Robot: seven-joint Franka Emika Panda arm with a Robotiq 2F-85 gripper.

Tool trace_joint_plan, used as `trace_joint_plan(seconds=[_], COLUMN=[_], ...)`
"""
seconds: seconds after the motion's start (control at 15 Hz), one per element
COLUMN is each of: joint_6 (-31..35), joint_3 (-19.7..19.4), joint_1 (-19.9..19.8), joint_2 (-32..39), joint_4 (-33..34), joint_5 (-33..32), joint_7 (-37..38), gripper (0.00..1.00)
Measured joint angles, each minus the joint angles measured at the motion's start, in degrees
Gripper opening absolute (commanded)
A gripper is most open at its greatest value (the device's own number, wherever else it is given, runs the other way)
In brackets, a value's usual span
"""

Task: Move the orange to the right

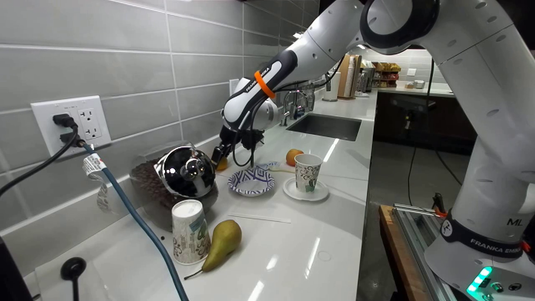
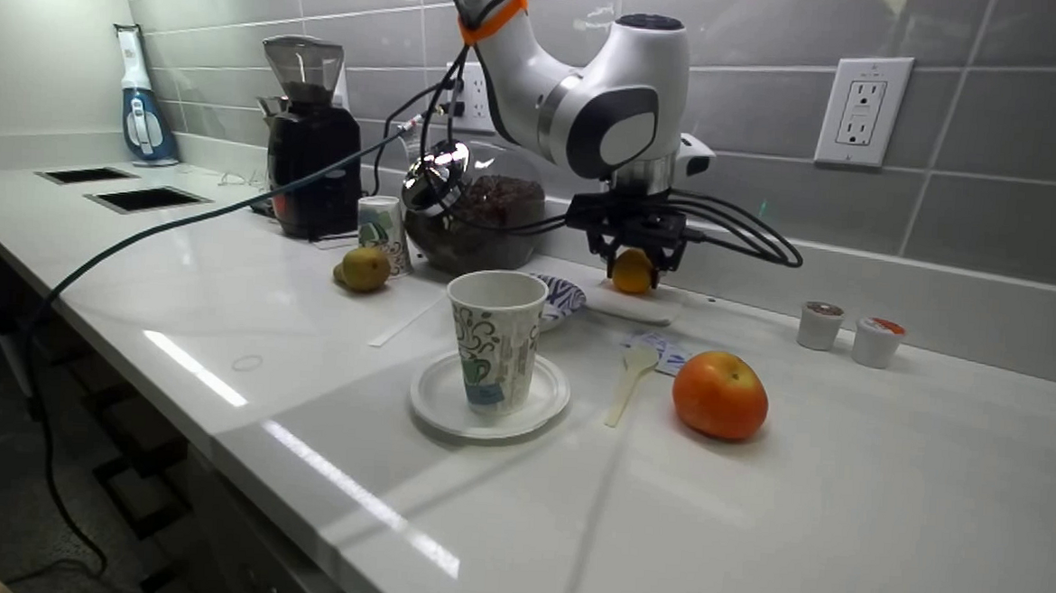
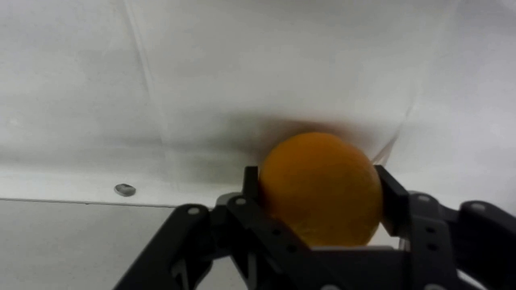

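Orange is between the fingers, so the grab comes next, and then it should be carried right.

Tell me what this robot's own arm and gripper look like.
The smooth, rounded white robot arm has a black band lettered FRANKA EMIKA and a glowing green light on its base, plus a bright orange strap farther along. Black cables loop out beside the black gripper, whose angular, jointed fingers carry round grey screws.
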Motion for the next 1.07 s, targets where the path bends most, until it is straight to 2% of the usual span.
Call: trace_joint_plan(seconds=[0.4, 1.07], joint_6=[0.0, 0.3], joint_3=[0.0, 0.7], joint_1=[0.0, 0.0], joint_2=[0.0, -0.1], joint_4=[0.1, 0.1], joint_5=[-0.3, -0.3], joint_7=[0.0, 0.1], gripper=[0.6, 0.56])
